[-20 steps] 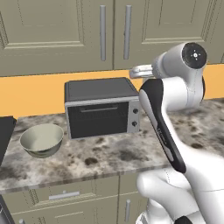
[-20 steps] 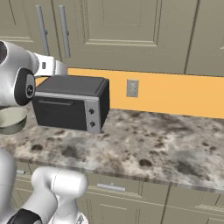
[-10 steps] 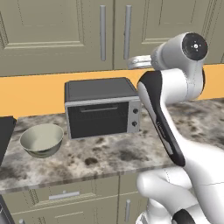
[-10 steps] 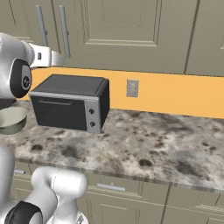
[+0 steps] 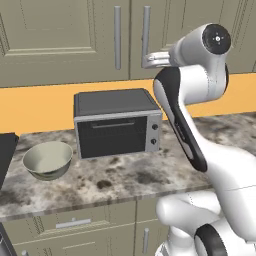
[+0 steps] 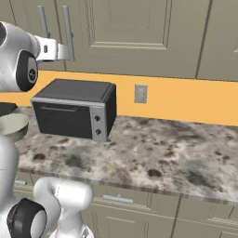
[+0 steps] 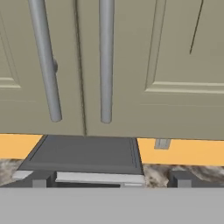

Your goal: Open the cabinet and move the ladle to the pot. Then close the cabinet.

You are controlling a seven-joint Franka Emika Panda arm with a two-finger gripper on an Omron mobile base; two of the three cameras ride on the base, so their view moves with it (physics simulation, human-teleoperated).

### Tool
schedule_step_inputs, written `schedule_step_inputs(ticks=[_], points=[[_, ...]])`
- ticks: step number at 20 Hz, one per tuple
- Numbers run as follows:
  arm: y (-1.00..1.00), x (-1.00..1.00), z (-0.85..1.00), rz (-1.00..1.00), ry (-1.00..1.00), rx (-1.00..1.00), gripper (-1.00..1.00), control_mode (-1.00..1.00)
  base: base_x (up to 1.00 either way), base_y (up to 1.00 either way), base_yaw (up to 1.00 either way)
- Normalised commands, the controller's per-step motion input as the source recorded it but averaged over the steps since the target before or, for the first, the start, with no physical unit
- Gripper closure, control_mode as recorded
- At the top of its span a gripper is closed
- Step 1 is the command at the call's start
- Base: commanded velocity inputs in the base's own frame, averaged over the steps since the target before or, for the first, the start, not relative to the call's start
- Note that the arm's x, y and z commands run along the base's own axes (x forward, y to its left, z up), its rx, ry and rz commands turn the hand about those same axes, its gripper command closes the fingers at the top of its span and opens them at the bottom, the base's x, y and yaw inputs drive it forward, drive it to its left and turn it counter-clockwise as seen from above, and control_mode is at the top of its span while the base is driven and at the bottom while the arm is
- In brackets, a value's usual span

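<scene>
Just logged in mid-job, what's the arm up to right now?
The arm has its gripper raised to the wall cabinet, open and empty, near the lower end of the right door's handle. Both doors are shut. On the counter below stand a toaster oven and a bowl.

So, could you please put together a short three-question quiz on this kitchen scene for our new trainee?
1. True or false: the doors of the cabinet are shut.
2. What stands on the counter straight below the two long handles? A) kettle B) toaster oven C) pot
3. Fill in: the gripper is ____ and holds nothing, close to the right handle.

Key:
1. True.
2. B, the toaster oven; a bowl sits beside it.
3. Open.
</scene>
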Motion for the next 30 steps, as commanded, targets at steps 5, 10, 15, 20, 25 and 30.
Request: schedule_step_inputs(ticks=[5, 10, 15, 20, 25, 30], points=[[0.02, 0.35, 0.06, 0.0, 0.0, 0.0, -1.0, -1.0, 0.0, 0.0, 0.0], [0.0, 0.38, 0.0, 0.0, -0.01, 0.0, -1.0, -1.0, 0.0, 0.0, 0.0], [0.0, 0.39, 0.0, 0.0, -0.04, 0.0, -1.0, -1.0, 0.0, 0.0, 0.0], [0.03, 0.41, 0.0, 0.0, -0.07, 0.0, -1.0, -1.0, 0.0, 0.0, 0.0], [0.01, 0.41, 0.0, 0.0, -0.06, 0.0, -1.0, -1.0, 0.0, 0.0, 0.0], [0.0, 0.45, 0.0, 0.0, -0.01, 0.0, -1.0, -1.0, 0.0, 0.0, 0.0]])
